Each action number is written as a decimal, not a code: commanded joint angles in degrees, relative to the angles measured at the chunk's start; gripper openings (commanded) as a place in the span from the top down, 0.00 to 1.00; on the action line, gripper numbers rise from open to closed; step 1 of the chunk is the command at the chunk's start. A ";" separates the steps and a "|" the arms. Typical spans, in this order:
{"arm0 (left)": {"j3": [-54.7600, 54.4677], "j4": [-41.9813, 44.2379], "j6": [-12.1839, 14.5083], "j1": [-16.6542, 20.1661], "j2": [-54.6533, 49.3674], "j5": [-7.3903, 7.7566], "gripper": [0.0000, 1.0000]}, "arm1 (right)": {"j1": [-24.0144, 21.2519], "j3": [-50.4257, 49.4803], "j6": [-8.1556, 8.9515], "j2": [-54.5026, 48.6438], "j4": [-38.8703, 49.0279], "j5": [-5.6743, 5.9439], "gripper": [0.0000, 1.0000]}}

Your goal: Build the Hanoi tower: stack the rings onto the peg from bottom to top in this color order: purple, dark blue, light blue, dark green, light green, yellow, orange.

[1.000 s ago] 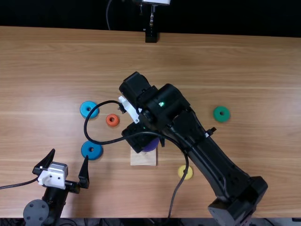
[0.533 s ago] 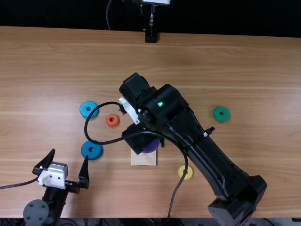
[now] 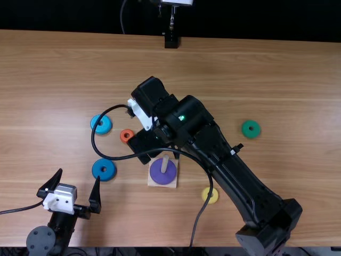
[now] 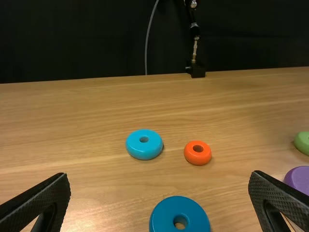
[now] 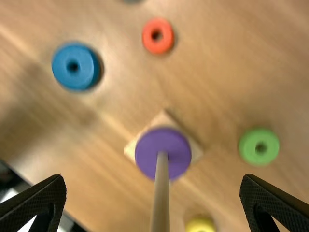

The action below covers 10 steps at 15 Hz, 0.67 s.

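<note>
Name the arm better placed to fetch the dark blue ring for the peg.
Left, I'd judge: the left gripper is open close to the dark blue ring, while the right gripper, also open, is over by the peg and may need to clear away.

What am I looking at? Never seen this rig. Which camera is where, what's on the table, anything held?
Two black robot arms, left and right, work at a wooden table. The top view looks steeply down from above the near edge; each wrist view comes from a camera on that arm.

A purple ring sits around an upright peg on a square wooden base. Lying loose are rings in dark blue, light blue, dark green, light green, yellow and orange.

Left gripper and right gripper are both open, holding nothing.
</note>
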 commanded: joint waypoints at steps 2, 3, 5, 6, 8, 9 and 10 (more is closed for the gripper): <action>-2.87 -0.83 0.34 0.01 -0.69 1.16 0.00 | -5.02 -2.57 -0.15 0.36 6.31 0.03 0.00; -2.87 -0.83 0.34 0.01 -0.69 1.16 0.00 | -7.84 -5.65 -0.25 0.01 10.63 0.03 0.00; -2.87 -0.83 0.34 0.01 -0.69 1.16 0.00 | -10.47 -13.03 -0.46 -9.04 21.07 0.03 0.00; -2.87 -0.83 0.34 0.01 -0.69 1.16 0.00 | -13.81 -17.95 -0.46 -15.72 25.92 0.03 0.00; -2.87 -0.83 0.34 0.01 -0.69 1.16 0.00 | -19.17 -28.85 -0.25 -26.53 40.27 -0.07 0.00; -2.87 -0.83 0.34 0.01 -0.69 1.16 0.00 | -20.67 -35.44 -0.78 -30.84 48.50 -0.07 0.00; -2.87 -0.83 0.34 0.01 -0.69 1.16 0.00 | -22.69 -41.42 -0.99 -35.76 55.77 -0.07 0.00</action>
